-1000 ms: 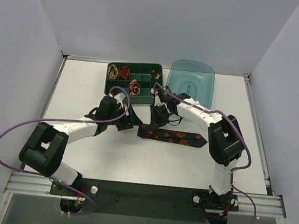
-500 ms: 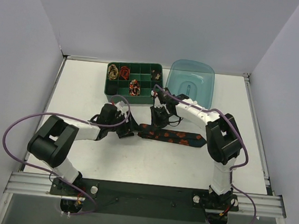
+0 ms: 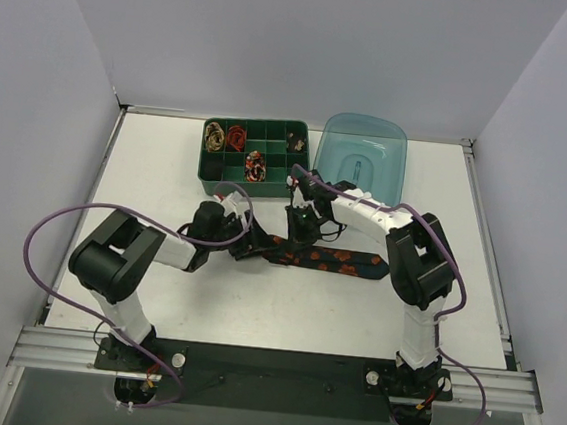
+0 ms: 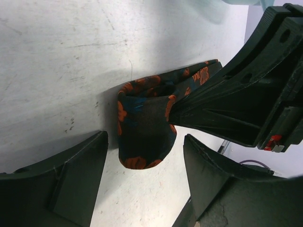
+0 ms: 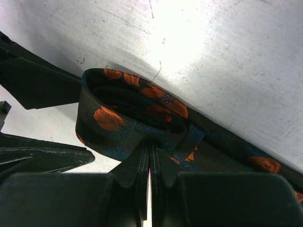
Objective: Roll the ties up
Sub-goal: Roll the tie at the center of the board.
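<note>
Floral tie [image 3: 331, 260]: black/orange, flat on counter [image 3: 157, 170] at centre, left end curled into a loop [image 4: 142, 130]. R gripper [image 5: 150, 152] is fully closed, pinching the loop's wall. L gripper [image 4: 144, 142] is spread wide, one finger each side of the loop, no contact. Other coiled ties [image 3: 236, 136] sit in the green tray [image 3: 228, 178] behind.
</note>
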Robot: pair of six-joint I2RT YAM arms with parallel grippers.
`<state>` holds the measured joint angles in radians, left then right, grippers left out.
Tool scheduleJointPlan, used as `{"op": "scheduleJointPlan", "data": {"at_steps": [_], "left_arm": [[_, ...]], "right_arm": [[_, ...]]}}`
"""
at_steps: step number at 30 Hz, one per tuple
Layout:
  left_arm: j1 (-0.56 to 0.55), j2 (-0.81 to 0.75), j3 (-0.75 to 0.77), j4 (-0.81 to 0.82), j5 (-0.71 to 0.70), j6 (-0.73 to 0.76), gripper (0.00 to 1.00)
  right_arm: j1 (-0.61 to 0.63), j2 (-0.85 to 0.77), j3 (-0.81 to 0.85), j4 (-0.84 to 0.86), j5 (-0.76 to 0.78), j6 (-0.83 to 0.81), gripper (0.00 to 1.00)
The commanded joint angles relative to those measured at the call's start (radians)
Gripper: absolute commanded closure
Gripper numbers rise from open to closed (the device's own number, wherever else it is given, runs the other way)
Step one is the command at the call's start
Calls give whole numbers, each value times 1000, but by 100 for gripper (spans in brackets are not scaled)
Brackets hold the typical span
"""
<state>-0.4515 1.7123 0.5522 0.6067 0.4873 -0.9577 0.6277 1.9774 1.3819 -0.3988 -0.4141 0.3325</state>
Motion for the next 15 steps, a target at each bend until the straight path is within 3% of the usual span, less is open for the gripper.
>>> {"op": "scheduleJointPlan", "data": {"at_steps": [1,10,15], "left_arm": [[-22,72,2,69,-1,28,27],[-30,138,-2,260,11,-10,44],[-29,78,18,191,7,8,54]], "right_arm": [[-9,34,-14,-20,31,-9,100],[-17,26,-18,-9,11,-15,100],[-17,15,-11,-8,9,-13,100]]}}
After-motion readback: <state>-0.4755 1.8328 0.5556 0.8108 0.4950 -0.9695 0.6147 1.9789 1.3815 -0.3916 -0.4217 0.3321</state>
